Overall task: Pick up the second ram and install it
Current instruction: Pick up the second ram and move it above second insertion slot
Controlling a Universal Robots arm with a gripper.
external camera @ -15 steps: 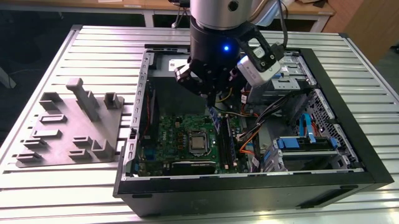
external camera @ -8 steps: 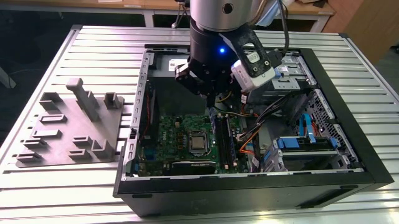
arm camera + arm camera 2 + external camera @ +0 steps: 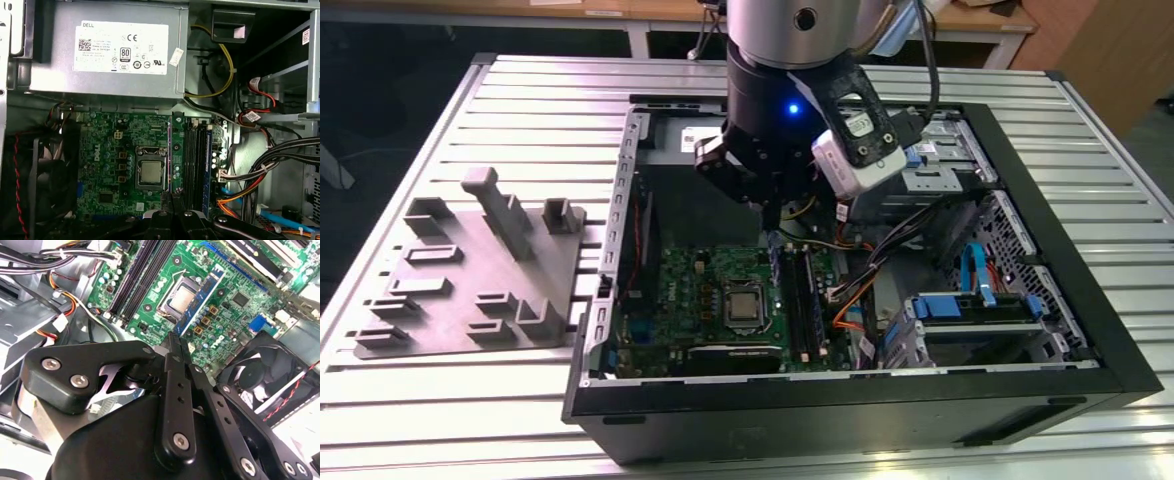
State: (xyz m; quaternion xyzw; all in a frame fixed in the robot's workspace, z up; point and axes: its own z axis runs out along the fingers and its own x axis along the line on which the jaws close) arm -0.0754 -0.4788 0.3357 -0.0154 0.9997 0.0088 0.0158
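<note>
Second ram (image 3: 176,150) pinched edge-on in the gripper (image 3: 173,200), fingers pressed onto it. Hangs over the motherboard (image 3: 107,150), between CPU socket (image 3: 150,172) and memory slots (image 3: 196,165), unseated. Gripped at one long edge, probably so the contact edge faces down.

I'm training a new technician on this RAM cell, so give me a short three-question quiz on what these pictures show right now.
1. True or false: the gripper is open and empty.
2. Where is the grey fixture plate?
A) inside the case
B) on the table, at the exterior view's left of the case
C) on the power supply
3. Fill in: the ram hangs above the ____, not yet in the slots.

Key:
1. False; it is shut on the ram.
2. B
3. motherboard
</note>
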